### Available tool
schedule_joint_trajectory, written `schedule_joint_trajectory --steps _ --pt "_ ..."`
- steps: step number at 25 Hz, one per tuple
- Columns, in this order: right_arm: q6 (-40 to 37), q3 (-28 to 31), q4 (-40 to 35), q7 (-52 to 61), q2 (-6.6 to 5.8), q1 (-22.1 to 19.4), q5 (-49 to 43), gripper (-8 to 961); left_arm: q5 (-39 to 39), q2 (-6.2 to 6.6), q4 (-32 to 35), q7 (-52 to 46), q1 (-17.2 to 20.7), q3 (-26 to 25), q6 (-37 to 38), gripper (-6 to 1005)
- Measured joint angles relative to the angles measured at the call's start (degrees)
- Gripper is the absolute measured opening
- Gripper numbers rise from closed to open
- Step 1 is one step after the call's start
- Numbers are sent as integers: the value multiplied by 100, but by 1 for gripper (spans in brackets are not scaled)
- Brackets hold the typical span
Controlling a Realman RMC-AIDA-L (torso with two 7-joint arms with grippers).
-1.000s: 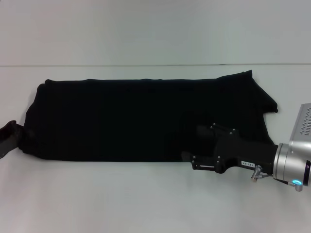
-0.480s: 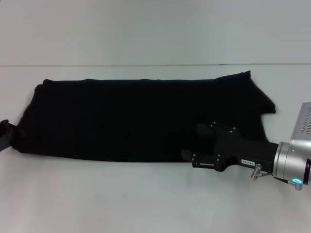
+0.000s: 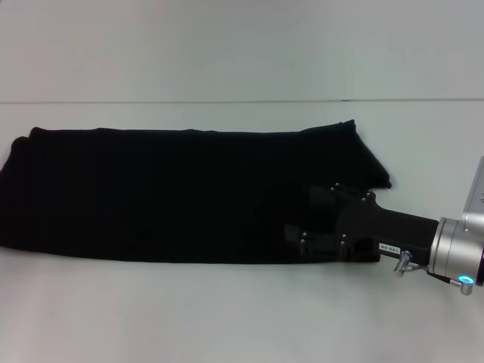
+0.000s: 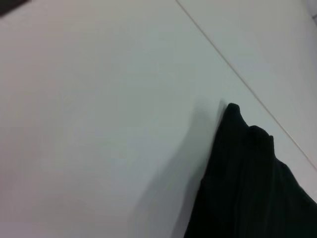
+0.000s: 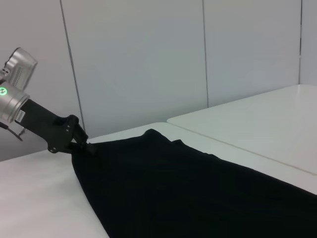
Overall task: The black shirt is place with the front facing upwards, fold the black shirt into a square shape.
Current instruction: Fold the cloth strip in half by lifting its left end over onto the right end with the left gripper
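The black shirt (image 3: 174, 193) lies folded into a long strip across the white table, with one sleeve (image 3: 363, 155) sticking out at its right end. No lettering shows on it. My right gripper (image 3: 296, 218) rests low over the strip's near right edge, and its fingers look spread open. The head view does not show my left gripper. The right wrist view shows my left gripper (image 5: 83, 145) at the far end of the shirt (image 5: 188, 188), shut on the cloth's corner. In the left wrist view only a pointed corner of the shirt (image 4: 247, 173) appears.
The white table (image 3: 227, 318) extends in front of and behind the strip. A seam line (image 3: 227, 101) crosses the table behind the shirt. Pale wall panels (image 5: 148, 59) stand beyond the table.
The whole shirt has slid to the left, and its left end now reaches the picture's edge. My left gripper has left the head view. My right gripper has hardly moved.
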Motion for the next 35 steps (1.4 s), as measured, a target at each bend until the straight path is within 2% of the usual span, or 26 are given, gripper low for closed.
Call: schedule_joint_trajectory --steps 15,21,24,26,29,35 --pt "-11 -8 44 -3 7 -36 -2 926 -38 18 -18 -97 -30 -121 93 3" --pt "-10 61 29 4 2 -169 -6 926 -862 50 17 -141 -191 -157 725 3" --pt "-29 190 26 6 -9 -288 -7 926 -1317 49 3 -144 -436 -87 1071 3" --pt "-101 314 29 7 -17 -416 -5 926 -1515 -1 -32 -148 -665 30 1202 3" --pt "-253 520 8 8 -32 -650 -6 925 -1726 -141 -145 -140 -1092 315 1182 3" --pt "-532 859 2 -13 -45 -1054 -7 925 -1834 -638 -401 -25 -1991 1122 733 3"
